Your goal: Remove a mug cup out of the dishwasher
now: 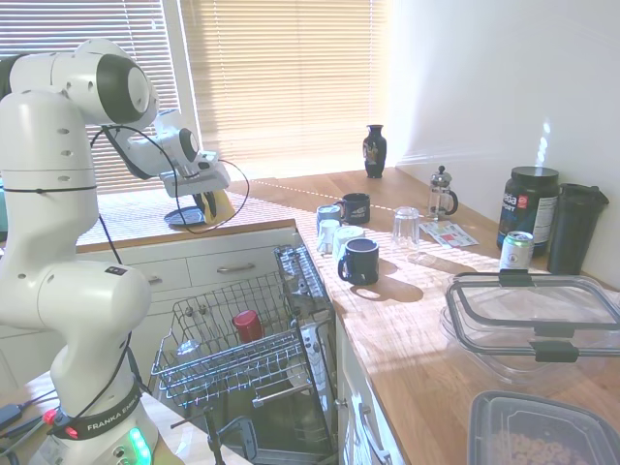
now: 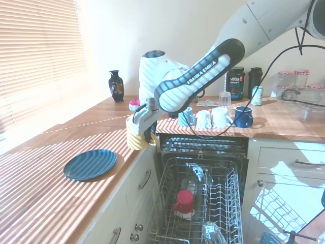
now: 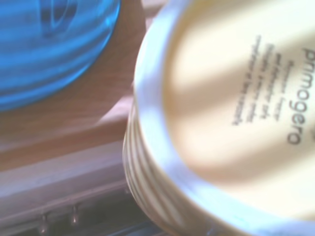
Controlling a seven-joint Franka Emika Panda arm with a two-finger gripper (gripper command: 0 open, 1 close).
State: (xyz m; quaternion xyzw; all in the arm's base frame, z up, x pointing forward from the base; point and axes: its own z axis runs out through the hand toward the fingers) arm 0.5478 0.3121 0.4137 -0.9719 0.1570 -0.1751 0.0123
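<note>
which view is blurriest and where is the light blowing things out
The wrist view is blurriest: the yellow mug cup fills it, soft-edged, though the print on its base can still be made out. In the first exterior view sun through the blinds washes out the window. In the second exterior view blind stripes fall across the counter and blue plate.

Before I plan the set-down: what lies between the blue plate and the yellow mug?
Only bare wooden counter, in the second exterior view, separates the blue plate from the yellow mug in the hand.

Glossy ceramic mug cup (image 3: 231, 123); wooden worktop (image 2: 45, 188).
</note>
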